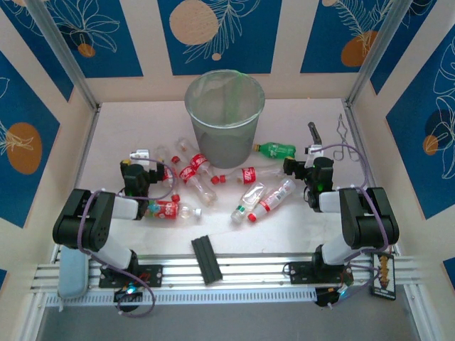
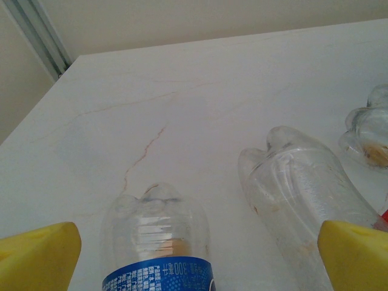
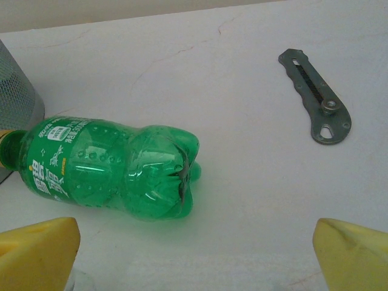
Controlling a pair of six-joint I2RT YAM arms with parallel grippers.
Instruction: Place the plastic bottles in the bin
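Observation:
The grey bin (image 1: 225, 117) stands at the back middle of the table. Several red-labelled bottles (image 1: 192, 170) lie scattered in front of it. My left gripper (image 1: 135, 169) is open. A blue-labelled bottle (image 2: 156, 242) lies on the table between its yellow fingertips (image 2: 36, 257), untouched, and a clear bottle (image 2: 303, 194) lies just to its right. My right gripper (image 1: 313, 165) is open too and low over the table. The green bottle (image 3: 109, 167) lies on its side ahead of it and to the left, apart from the fingertips (image 3: 354, 254), its cap end near the bin (image 3: 18, 100).
A flat metal tool (image 3: 316, 97) lies ahead and to the right of the right gripper, with a wire clamp (image 1: 345, 138) near the right wall. A black flat bar (image 1: 206, 259) rests at the near edge between the arm bases. Walls close in the table on three sides.

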